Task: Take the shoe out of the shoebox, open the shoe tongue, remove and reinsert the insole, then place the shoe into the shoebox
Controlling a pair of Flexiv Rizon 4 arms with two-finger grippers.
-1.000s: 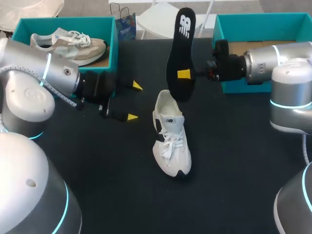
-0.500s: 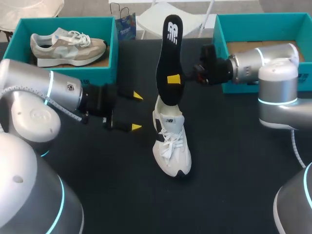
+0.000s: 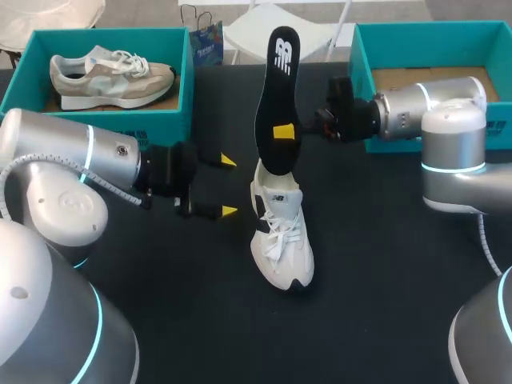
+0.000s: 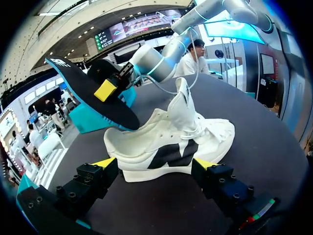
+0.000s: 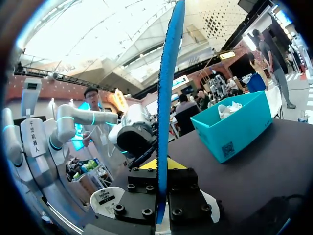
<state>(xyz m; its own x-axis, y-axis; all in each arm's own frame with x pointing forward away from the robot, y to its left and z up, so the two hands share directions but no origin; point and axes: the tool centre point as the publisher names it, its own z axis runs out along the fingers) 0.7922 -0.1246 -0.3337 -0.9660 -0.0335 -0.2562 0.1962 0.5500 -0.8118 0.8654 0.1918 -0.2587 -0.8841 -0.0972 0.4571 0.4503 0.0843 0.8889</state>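
Observation:
A white shoe point(image 3: 280, 232) stands upright mid-table, toe toward me, its tongue point(image 4: 185, 100) lifted. My right gripper point(image 3: 284, 132) is shut on a black insole point(image 3: 276, 112) with a blue underside, held on edge above the shoe's heel. The insole's lower end point(image 4: 128, 122) meets the heel collar; whether it is inside I cannot tell. In the right wrist view the insole point(image 5: 166, 107) rises edge-on from between the fingers of the right gripper point(image 5: 161, 169). My left gripper point(image 3: 229, 186) is open just left of the shoe, not touching it. In its own view the left gripper point(image 4: 155, 166) frames the shoe point(image 4: 171, 147).
A teal shoebox point(image 3: 186, 76) at the back left holds a beige shoe point(image 3: 112, 72). A second teal shoebox point(image 3: 360, 56) stands at the back right behind my right arm, its cardboard floor showing. The black table on the near side of the white shoe's toe is bare.
My right arm has carried the insole left and down, bringing its lower end over the shoe's heel. My left gripper has moved right, closer to the shoe, still open.

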